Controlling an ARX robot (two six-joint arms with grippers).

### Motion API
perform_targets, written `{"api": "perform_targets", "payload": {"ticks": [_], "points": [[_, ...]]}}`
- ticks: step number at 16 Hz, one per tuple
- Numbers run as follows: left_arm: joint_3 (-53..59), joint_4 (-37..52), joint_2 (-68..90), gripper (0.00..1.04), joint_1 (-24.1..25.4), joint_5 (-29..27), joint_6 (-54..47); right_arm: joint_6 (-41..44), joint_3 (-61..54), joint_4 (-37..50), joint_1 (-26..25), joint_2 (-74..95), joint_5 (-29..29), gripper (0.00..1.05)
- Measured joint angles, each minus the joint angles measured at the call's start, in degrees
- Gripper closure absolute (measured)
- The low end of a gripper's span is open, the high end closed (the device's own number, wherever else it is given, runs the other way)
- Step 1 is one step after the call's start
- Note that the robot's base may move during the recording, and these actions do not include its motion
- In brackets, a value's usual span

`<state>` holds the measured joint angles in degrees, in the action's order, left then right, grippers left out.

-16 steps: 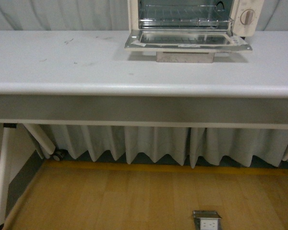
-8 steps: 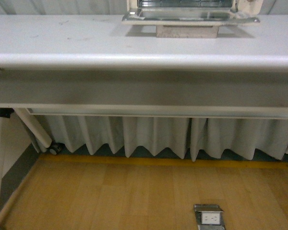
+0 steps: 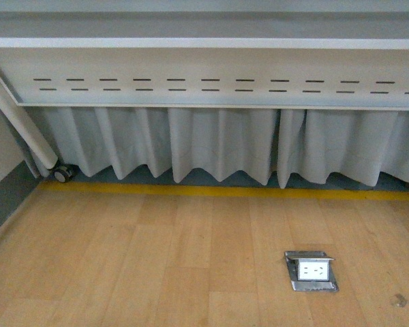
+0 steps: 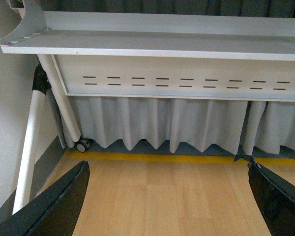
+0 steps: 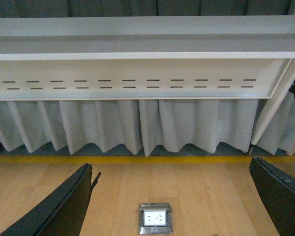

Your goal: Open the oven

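Oven out of view; all cameras see only below the table [image 3: 204, 68].

Left gripper [image 4: 167, 201] and right gripper [image 5: 172, 199] both gape wide, empty. I must raise my view before judging the door.

We see the underside of the worktop [image 3: 204, 42], a white panel [image 3: 211, 85] with two rows of short slots below its edge. Grey pleated curtain [image 3: 218, 146] hangs behind, ending just above the floor. Yellow line [image 3: 225, 193] runs along the curtain's foot. Wood floor [image 3: 157, 266] carries a metal socket box [image 3: 311, 271], lid up. Slanted white leg [image 3: 24, 126] ends at a caster [image 3: 63, 174] on the left.
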<state>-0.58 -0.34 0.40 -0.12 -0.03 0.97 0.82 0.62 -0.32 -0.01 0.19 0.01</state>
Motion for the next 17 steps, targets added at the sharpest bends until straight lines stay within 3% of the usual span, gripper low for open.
{"api": "perform_targets", "payload": {"ticks": [17], "points": [[0.0,0.1,0.0,0.07,0.0,0.0,0.0,0.0,0.0,0.1,0.0,0.0,0.0,0.06]]}}
